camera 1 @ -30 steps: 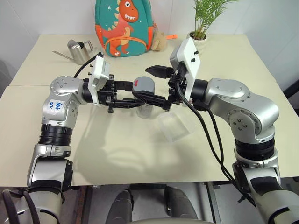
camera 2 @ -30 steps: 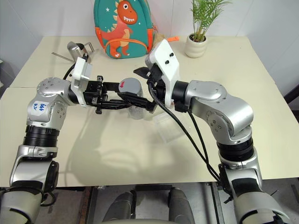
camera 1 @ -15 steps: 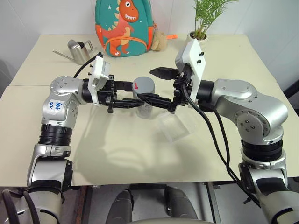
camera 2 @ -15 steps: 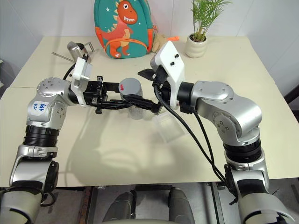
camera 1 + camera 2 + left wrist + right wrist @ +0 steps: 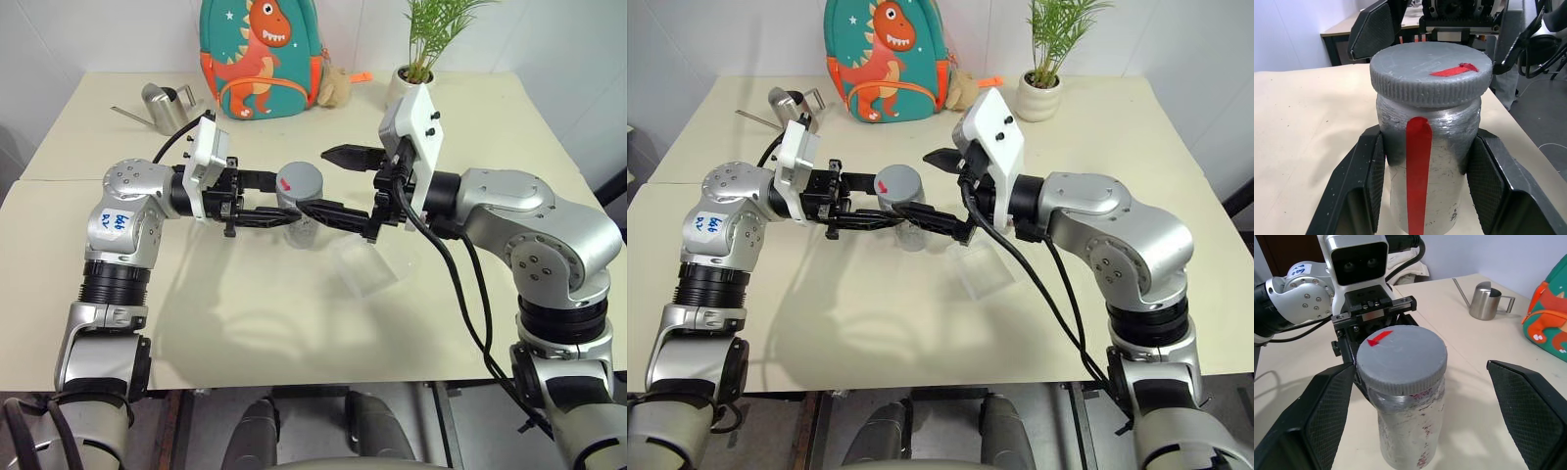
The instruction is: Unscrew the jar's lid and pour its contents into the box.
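My left gripper (image 5: 284, 201) is shut on the jar (image 5: 1425, 161), a silvery cylinder with a red stripe, and holds it upright above the table. Its black fingers (image 5: 1371, 171) press on both sides of the body. The grey ribbed lid (image 5: 1403, 357), marked with a red arrow, sits on the jar. My right gripper (image 5: 313, 180) is open, with one finger on each side of the lid and a gap to it on both sides. Dark specks of the contents (image 5: 1422, 431) cling inside the jar wall. The clear box (image 5: 367, 262) lies on the table just right of the jar.
A dinosaur backpack (image 5: 260, 59) and a small plush toy (image 5: 336, 86) stand at the table's far edge. A steel watering can (image 5: 165, 106) is at the far left. A potted plant (image 5: 421, 59) is at the far right.
My right arm's elbow has swung outward to the right, while its open gripper has drawn back a little to the right. The left gripper and the jar have kept still.
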Controlling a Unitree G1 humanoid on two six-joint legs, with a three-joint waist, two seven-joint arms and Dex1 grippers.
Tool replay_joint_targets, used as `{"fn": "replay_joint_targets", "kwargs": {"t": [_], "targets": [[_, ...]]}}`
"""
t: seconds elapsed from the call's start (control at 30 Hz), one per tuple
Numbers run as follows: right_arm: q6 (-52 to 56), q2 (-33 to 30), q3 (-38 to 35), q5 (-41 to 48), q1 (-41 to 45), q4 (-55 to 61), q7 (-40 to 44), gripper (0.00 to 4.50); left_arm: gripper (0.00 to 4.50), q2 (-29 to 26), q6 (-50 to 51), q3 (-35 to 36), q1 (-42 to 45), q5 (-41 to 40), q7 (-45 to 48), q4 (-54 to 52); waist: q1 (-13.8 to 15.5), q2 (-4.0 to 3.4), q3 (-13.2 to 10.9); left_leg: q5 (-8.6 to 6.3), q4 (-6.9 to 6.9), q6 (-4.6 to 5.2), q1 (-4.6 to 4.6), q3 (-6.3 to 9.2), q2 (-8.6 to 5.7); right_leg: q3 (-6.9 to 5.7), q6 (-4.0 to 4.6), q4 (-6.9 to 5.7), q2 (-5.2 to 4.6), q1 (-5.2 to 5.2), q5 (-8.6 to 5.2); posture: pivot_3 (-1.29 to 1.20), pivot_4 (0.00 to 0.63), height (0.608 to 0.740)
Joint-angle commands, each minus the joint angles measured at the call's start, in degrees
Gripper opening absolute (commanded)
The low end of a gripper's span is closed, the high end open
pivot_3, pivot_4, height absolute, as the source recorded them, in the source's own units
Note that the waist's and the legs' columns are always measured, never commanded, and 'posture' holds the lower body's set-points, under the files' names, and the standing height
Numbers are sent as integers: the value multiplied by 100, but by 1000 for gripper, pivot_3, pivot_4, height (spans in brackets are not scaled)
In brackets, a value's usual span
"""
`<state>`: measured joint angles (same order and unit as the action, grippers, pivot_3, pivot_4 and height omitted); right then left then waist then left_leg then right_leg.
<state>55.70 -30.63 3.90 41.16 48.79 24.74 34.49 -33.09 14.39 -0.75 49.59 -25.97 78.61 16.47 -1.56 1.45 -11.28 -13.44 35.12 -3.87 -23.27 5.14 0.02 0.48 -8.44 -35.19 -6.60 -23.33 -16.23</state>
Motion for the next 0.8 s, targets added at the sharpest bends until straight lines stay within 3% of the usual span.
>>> {"fn": "replay_joint_targets", "kwargs": {"t": [0.03, 0.3, 0.8], "targets": [[36, -105, -231, 186, -22, 304, 81, 4489, 2018, -82, -28, 90, 92, -1, 23, -66, 1, 0, 0, 0, 0, 0, 0, 0, 0, 0, 0, 0, 0, 0, 0, 0, 150, 740], [68, -119, -297, 395, 34, 358, 77, 4489, 2018, -74, -14, 89, 80, -9, 38, -37, -1, 0, 0, 0, 0, 0, 0, 0, 0, 0, 0, -1, 0, 0, 0, 0, 150, 740], [-171, 333, 47, 16, 414, -168, 6, 4489, 2018, 25, 106, 53, 79, -61, 115, -95, -1, 0, 0, 0, 1, 0, 0, -1, 0, 1, 0, -2, 0, 0, 0, 0, 150, 740]]}}
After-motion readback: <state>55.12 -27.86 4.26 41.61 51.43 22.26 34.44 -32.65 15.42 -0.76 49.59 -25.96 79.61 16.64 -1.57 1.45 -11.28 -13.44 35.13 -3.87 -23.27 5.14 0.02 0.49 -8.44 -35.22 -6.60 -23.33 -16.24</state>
